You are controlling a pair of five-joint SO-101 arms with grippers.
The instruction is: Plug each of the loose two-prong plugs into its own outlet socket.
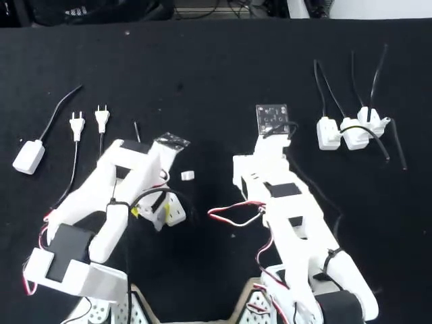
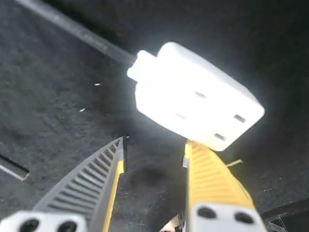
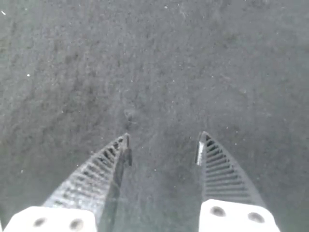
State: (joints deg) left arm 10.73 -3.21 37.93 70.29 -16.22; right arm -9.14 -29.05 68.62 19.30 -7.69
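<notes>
Two loose two-prong plugs (image 1: 77,125) (image 1: 102,119) lie side by side at the far left, prongs pointing away, their black cables running under the left arm. A white outlet socket (image 2: 198,104) with a black cable lies just beyond my left gripper (image 2: 154,152), which is open; the yellow-padded fingertip (image 2: 203,159) sits at the socket's near edge. From above, that socket (image 1: 175,214) sits beside the left gripper (image 1: 156,212). My right gripper (image 3: 164,142) is open over bare black mat, holding nothing.
Another white socket (image 1: 28,157) with a cable lies at the left edge. Three white sockets (image 1: 351,131) with cables cluster at the back right. A small white piece (image 1: 187,175) lies between the arms. The black mat (image 1: 216,67) covers the table.
</notes>
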